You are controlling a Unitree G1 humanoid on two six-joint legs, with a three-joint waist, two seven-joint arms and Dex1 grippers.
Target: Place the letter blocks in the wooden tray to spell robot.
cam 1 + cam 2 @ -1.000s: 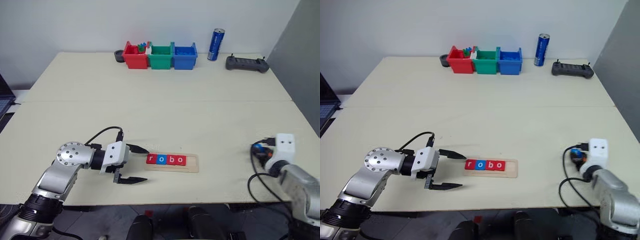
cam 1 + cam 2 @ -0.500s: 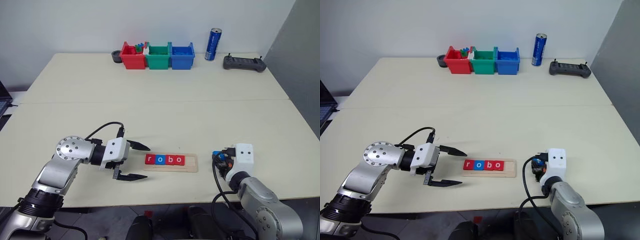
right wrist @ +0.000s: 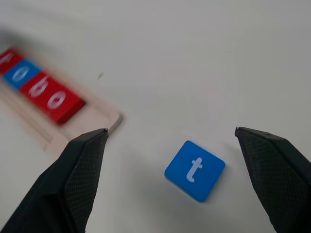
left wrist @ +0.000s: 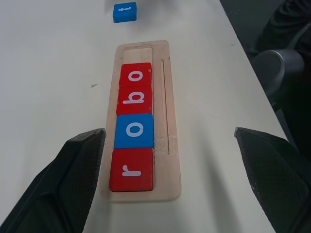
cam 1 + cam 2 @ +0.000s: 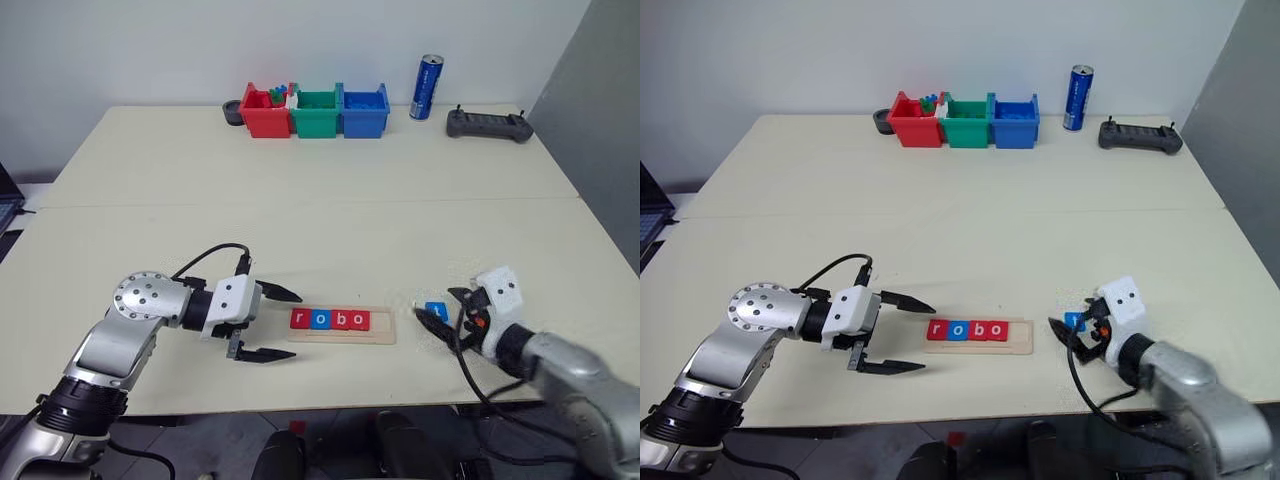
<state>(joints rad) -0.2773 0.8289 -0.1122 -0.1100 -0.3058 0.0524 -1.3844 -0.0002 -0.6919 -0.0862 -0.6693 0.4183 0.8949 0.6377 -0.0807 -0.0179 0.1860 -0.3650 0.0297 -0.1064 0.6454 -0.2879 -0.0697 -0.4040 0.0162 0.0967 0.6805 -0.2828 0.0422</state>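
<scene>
Tiles r, o, b, o fill the wooden tray at the near edge, one slot bare at its right end; blue t block lies on the table just right of the tray; right gripper hangs around it, fingers spread, nothing grasped; left gripper waits released beside the tray's left end. Last step, I judge: close on t, set it after the final o.

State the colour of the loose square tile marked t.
Blue with a white letter; the square t tile shows best in the right wrist view.
</scene>
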